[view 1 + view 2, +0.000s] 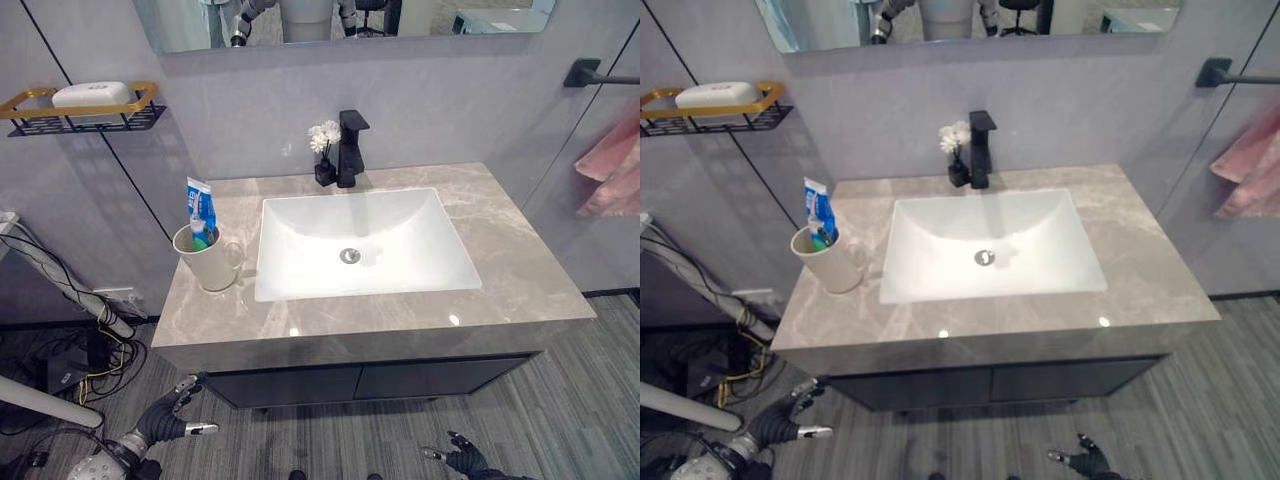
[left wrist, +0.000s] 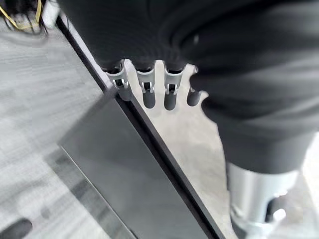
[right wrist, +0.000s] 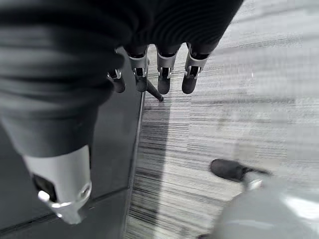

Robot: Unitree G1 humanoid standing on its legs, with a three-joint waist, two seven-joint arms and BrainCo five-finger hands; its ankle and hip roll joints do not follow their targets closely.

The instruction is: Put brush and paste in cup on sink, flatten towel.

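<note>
- Grey marble worktop (image 1: pixel 520 270) surrounds a white sink (image 1: pixel 360 245); the cup (image 1: pixel 205 258) stands at its 9 o'clock, toothpaste tube (image 1: pixel 201 210) upright inside — brush not clearly distinguishable.
- Pink towel (image 1: pixel 610 165) hangs bunched at 3 o'clock — likely soft and light; pinch its lower edge.
- Left robot hand (image 1: pixel 175 415) and right robot hand (image 1: pixel 462 458) hang low, fingers relaxed, grasping nothing.

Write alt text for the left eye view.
A cup holding a toothpaste tube stands on the grey counter left of a white sink. Both robot hands, left and right, hang low, empty.
</note>
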